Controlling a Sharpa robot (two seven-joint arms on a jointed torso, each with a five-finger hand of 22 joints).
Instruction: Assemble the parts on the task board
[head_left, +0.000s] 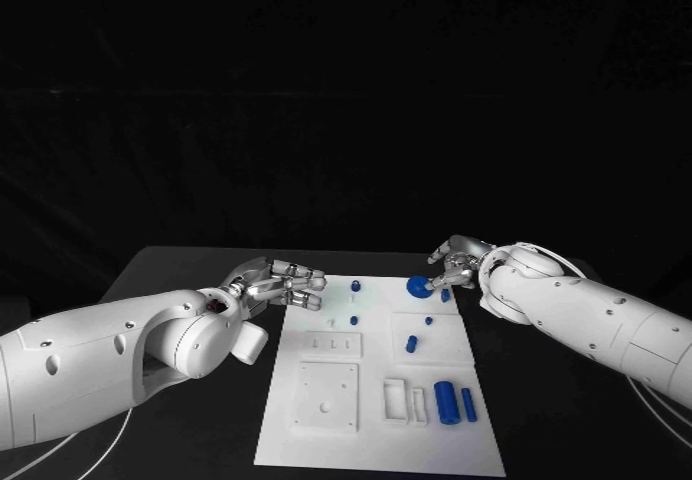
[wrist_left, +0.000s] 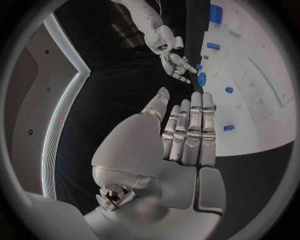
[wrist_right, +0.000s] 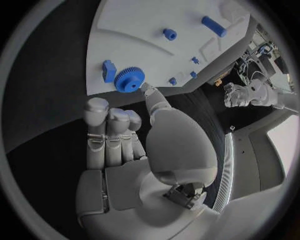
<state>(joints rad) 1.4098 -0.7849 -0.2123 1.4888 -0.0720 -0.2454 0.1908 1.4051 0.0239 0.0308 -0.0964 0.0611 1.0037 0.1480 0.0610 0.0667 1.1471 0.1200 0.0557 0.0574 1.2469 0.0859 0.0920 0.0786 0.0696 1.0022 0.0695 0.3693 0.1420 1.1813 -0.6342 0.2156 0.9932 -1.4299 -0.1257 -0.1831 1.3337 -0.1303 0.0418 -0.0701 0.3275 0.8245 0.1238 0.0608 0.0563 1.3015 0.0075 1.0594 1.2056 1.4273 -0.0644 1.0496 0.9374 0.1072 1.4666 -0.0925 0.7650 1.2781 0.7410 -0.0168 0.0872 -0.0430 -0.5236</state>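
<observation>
In the head view, the white task board (head_left: 378, 385) is seen mid-table, with a blue gear (head_left: 418, 287) at its far edge, just beside the right hand (head_left: 459, 262); whether that hand's fingers touch it cannot be told. The left hand (head_left: 277, 283) hovers at the board's far left corner.

In the left wrist view, its fingers (wrist_left: 190, 132) are held straight and together, holding nothing.

In the right wrist view, the fingers (wrist_right: 112, 132) are bent inward, nothing clamped; the gear (wrist_right: 129, 79) lies just beyond the thumb tip. It is judged light, rigid and toothed, best pinched across its rim.
</observation>
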